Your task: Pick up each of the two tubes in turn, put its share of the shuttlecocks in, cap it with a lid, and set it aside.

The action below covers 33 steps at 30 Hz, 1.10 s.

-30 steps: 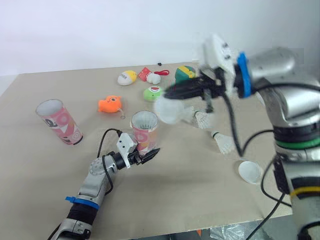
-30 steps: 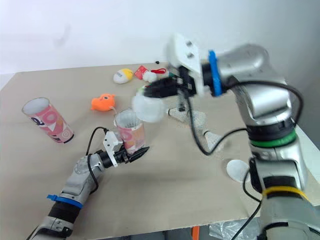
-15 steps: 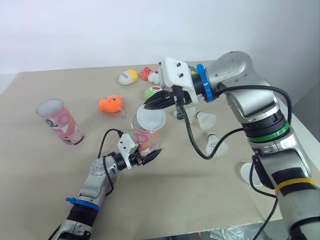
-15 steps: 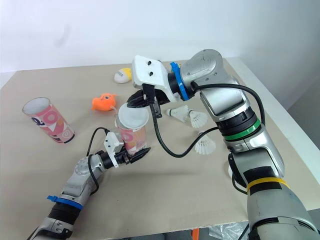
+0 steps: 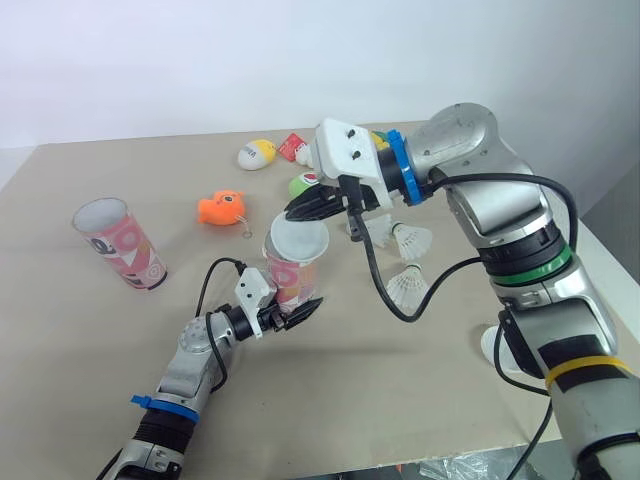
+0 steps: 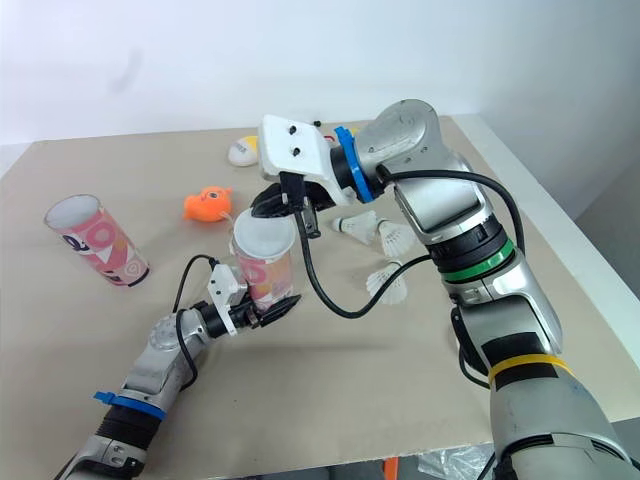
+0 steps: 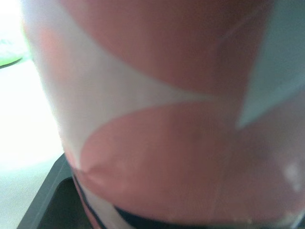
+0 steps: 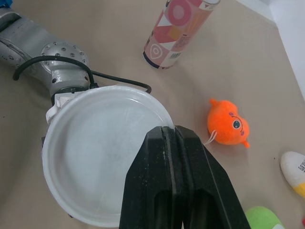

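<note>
Lowered since before, your right gripper (image 5: 297, 210) holds the rim-pinched lid (image 8: 95, 157) over the tube (image 5: 290, 280), which your left gripper (image 5: 295, 312) clamps from seven o'clock to steady it.

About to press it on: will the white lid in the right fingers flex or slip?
The lid looks thin and translucent, so probably light and a bit bendy. The fingers of the right gripper pinch only one rim edge, so it may pivot or slip when pressed. The left gripper holds the tube low down, so the tube could tilt.
</note>
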Each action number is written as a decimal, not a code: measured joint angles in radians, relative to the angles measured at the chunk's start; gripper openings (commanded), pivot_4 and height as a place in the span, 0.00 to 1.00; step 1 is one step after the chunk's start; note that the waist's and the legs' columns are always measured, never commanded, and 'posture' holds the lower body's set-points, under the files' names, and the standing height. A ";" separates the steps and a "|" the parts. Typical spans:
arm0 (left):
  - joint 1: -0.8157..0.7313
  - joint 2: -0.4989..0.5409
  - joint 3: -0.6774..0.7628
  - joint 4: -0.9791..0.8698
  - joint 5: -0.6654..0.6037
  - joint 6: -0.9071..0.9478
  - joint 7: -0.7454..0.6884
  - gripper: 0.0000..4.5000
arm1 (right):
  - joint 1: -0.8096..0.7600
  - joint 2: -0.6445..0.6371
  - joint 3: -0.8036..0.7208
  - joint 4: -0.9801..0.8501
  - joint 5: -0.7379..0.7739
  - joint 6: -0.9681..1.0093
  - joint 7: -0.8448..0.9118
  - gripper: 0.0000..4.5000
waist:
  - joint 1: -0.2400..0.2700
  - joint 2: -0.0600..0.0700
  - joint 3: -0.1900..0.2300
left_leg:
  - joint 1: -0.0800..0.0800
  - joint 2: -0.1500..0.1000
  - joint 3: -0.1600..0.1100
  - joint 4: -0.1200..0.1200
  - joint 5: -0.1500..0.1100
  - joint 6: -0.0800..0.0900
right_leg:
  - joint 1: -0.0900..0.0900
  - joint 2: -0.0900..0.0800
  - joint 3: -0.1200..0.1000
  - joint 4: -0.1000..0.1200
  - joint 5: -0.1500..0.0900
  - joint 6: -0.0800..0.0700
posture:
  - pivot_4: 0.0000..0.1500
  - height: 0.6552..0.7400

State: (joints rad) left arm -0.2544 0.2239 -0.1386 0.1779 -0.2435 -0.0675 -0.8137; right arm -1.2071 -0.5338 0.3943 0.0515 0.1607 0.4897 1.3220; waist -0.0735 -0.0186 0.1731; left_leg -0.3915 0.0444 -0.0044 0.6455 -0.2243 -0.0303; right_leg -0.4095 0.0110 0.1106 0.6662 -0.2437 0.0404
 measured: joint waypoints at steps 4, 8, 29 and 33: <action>0.000 0.000 0.000 0.000 0.000 0.000 0.000 0.73 | 0.000 0.008 0.000 0.000 -0.005 -0.005 0.001 0.03 | 0.000 0.000 0.000 | 0.000 0.000 0.000 0.000 0.000 0.000 | 0.000 0.000 0.000 0.000 -0.001 -0.001 | 1.00 1.00; 0.000 0.000 0.000 0.000 0.000 0.000 0.000 0.73 | 0.000 0.017 0.000 0.000 -0.009 -0.008 0.000 0.03 | 0.000 0.000 0.000 | 0.000 0.000 0.000 0.000 0.000 0.000 | 0.000 0.000 0.000 0.000 -0.001 -0.002 | 1.00 1.00; 0.006 0.000 0.000 -0.009 0.000 0.004 0.001 0.73 | 0.002 0.030 0.039 0.042 -0.110 -0.079 0.007 0.03 | 0.000 0.000 0.000 | 0.001 0.000 0.000 -0.004 0.000 0.000 | 0.000 0.000 0.000 -0.001 -0.001 -0.002 | 1.00 1.00; 0.006 0.000 0.000 -0.009 0.000 0.004 0.001 0.73 | 0.002 0.035 0.039 0.054 -0.119 -0.092 0.003 0.03 | 0.000 0.000 0.000 | 0.001 0.000 0.000 -0.004 0.000 0.000 | 0.000 0.000 0.000 -0.001 -0.002 -0.003 | 1.00 1.00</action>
State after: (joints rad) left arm -0.2481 0.2240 -0.1385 0.1691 -0.2434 -0.0630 -0.8127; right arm -1.2051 -0.4984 0.4333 0.1054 0.0418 0.3977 1.3247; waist -0.0731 -0.0185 0.1732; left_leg -0.3907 0.0442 -0.0046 0.6416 -0.2241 -0.0302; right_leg -0.4099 0.0108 0.1104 0.6647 -0.2454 0.0376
